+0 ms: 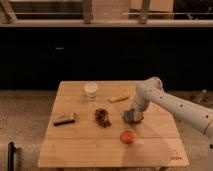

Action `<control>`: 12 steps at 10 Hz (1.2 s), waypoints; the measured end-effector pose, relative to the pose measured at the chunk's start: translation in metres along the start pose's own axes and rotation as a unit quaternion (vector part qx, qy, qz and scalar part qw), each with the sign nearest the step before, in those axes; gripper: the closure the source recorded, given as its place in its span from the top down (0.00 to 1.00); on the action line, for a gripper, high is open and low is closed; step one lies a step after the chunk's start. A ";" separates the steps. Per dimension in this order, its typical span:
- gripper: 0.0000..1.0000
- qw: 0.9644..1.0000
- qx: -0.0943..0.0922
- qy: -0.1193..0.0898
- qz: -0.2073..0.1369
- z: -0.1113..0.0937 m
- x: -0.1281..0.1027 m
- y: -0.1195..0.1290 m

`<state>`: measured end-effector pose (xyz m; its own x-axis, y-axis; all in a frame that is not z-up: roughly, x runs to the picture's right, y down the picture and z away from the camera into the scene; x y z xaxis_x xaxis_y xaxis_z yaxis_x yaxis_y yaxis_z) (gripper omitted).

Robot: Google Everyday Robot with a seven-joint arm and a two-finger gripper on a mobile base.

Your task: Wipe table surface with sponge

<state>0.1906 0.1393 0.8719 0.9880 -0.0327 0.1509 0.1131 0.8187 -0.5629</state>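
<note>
The table surface is a pale wooden plank top with a small dark logo near the front right corner. The sponge, a small blue-grey block, lies on the table right of centre. My gripper comes in from the right on a white arm, points down and is shut on the sponge, pressing it against the wood. The arm's wrist hides the sponge's top.
An orange fruit lies just in front of the sponge. A dark brown lumpy item is to its left. A flat dark block sits near the left edge. A white cup and a yellowish item are at the back.
</note>
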 end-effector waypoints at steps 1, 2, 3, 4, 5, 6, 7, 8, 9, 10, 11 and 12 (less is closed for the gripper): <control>0.00 1.000 0.002 0.007 0.009 0.002 0.007 -0.008; 0.00 1.000 0.004 0.014 0.015 0.005 0.012 -0.016; 0.00 1.000 0.008 0.018 0.022 0.006 0.014 -0.028; 0.00 0.999 0.016 0.022 0.025 0.008 0.013 -0.045; 0.00 0.999 0.022 0.023 0.026 0.006 0.010 -0.052; 0.00 0.999 0.028 0.023 0.024 0.003 0.006 -0.057; 0.00 0.999 0.031 0.023 0.019 0.002 0.001 -0.058; 0.00 0.999 0.032 0.023 0.006 0.002 -0.010 -0.058; 0.00 0.999 0.030 0.021 -0.005 0.003 -0.021 -0.056; 0.00 0.999 0.027 0.017 -0.032 0.005 -0.045 -0.051; 0.00 0.998 0.025 0.016 -0.049 0.007 -0.056 -0.045; 0.00 0.998 0.021 0.013 -0.064 0.007 -0.065 -0.038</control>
<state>0.1213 0.1145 0.8896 0.9681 -0.1542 0.1977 0.2354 0.8303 -0.5051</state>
